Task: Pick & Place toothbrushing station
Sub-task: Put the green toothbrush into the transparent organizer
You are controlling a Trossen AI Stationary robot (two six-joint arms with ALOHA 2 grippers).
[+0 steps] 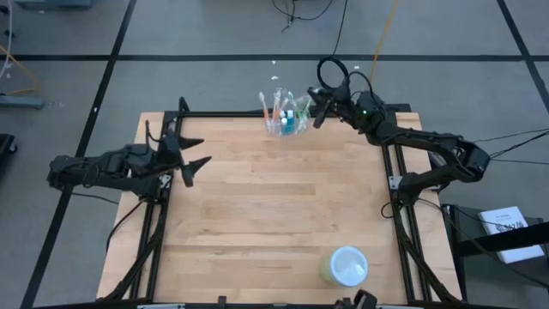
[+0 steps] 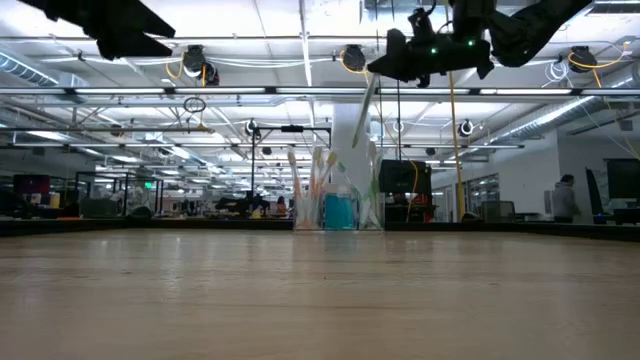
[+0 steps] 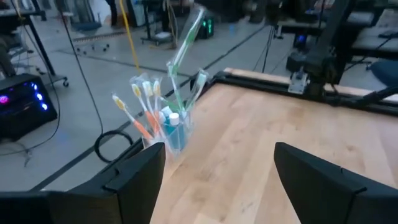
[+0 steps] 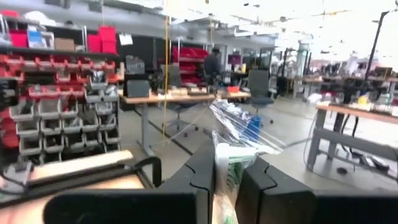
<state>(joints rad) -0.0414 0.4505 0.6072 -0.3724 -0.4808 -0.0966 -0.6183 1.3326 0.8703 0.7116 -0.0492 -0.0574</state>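
The toothbrushing station point(image 1: 286, 118), a clear plastic holder cup, is seen at the far edge of the wooden table point(image 1: 274, 215), toward twelve o'clock in the high view, standing upright with several toothbrushes point(image 3: 144, 106) and a small blue bottle point(image 2: 339, 210) inside it. The right end effector point(image 1: 319, 106) is held above the table just beside the cup, at about three o'clock from it, and its fingers are closed narrowly on a green-and-white toothbrush in clear packaging point(image 4: 231, 149), which is pinched between the two dark fingers point(image 4: 193, 177) in the right wrist view. In the low view the packaged toothbrush point(image 2: 366, 110) is seen hanging tilted from that end effector, its lower end over the cup. The left end effector point(image 1: 196, 155) is held at the table's nine o'clock edge, well apart from the cup, with its fingers point(image 3: 134, 177) spread wide and nothing between them. A white-lidded round tub point(image 1: 346, 265) is seen at the near edge, toward five o'clock.
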